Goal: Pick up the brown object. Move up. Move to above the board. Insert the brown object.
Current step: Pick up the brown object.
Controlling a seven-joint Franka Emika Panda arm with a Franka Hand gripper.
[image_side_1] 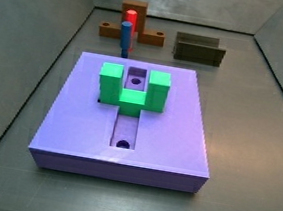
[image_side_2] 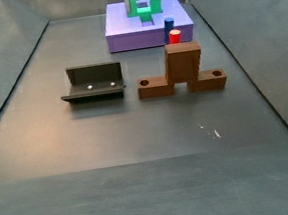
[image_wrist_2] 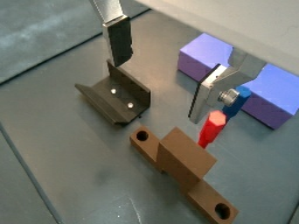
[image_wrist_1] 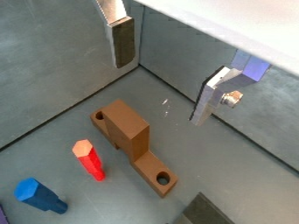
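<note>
The brown object (image_wrist_1: pixel 128 133) is an orange-brown flat bar with a thicker middle block and a round hole near each end. It lies flat on the grey floor (image_side_2: pixel 180 72), apart from the board. In both wrist views my gripper (image_wrist_1: pixel 160 89) hangs open above the floor with nothing between its fingers (image_wrist_2: pixel 118 44), and the brown object (image_wrist_2: pixel 181 162) lies below and to one side of it. The board (image_side_1: pixel 82 118) is a lavender slab with a grooved middle. It carries a green U-shaped block (image_side_1: pixel 133 86).
A blue peg and a red peg stand between the brown object and the board (image_side_2: pixel 126 37). The fixture (image_side_2: pixel 93 83) sits on the floor beside the brown object, well below the fingers (image_wrist_2: pixel 114 96). Grey walls (image_side_1: pixel 32 50) enclose the floor.
</note>
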